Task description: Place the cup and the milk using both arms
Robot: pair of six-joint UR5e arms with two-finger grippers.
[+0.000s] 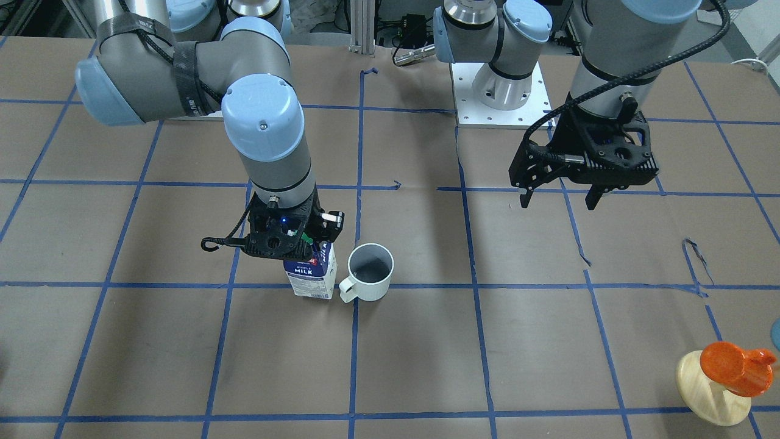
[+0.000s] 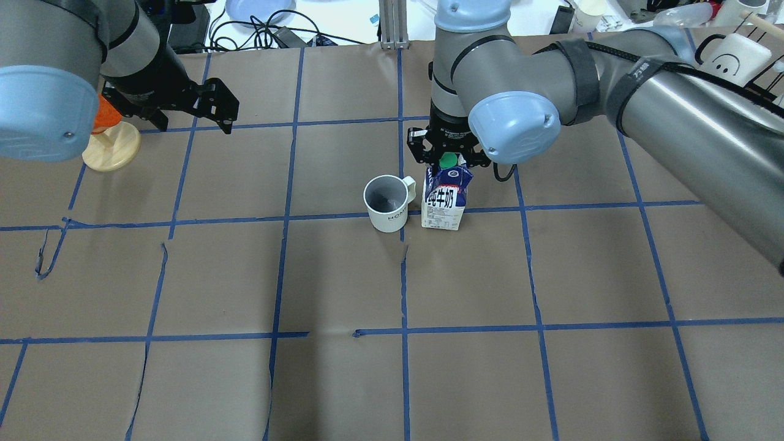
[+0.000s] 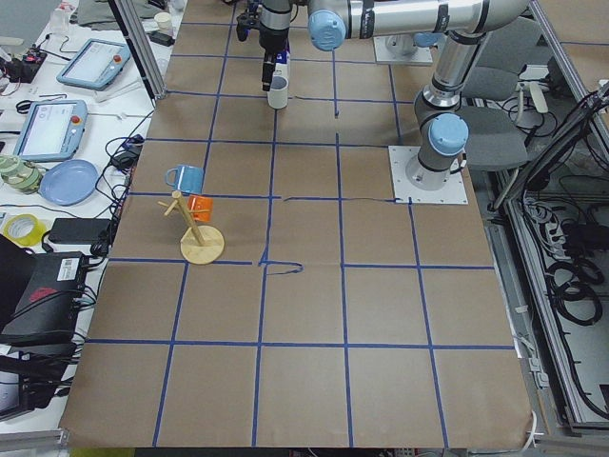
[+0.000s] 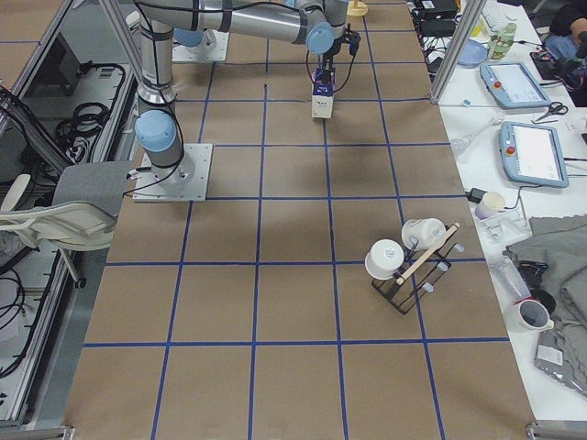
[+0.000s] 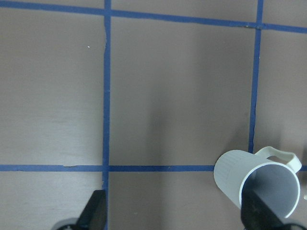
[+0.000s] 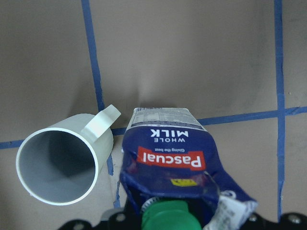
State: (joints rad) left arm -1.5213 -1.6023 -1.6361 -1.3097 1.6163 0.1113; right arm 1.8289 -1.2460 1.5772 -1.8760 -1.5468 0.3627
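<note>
The white cup (image 1: 370, 271) stands upright on the brown table, its handle toward the milk carton (image 1: 312, 277) right beside it. Both also show in the overhead view, the cup (image 2: 387, 205) left of the milk (image 2: 444, 205). My right gripper (image 1: 298, 244) is down over the carton's gable top, opening by the green cap (image 6: 168, 213). The carton rests on the table. My left gripper (image 1: 557, 201) is open and empty, raised well away from both; it shows in the overhead view (image 2: 196, 125). Its wrist view shows the cup (image 5: 261, 187) at lower right.
A wooden mug tree with an orange mug (image 1: 725, 378) stands near the table's edge on my left side, beside the left gripper in the overhead view (image 2: 110, 147). A rack with white mugs (image 4: 408, 261) stands at my right end. A white base plate (image 1: 503, 100) is at the back.
</note>
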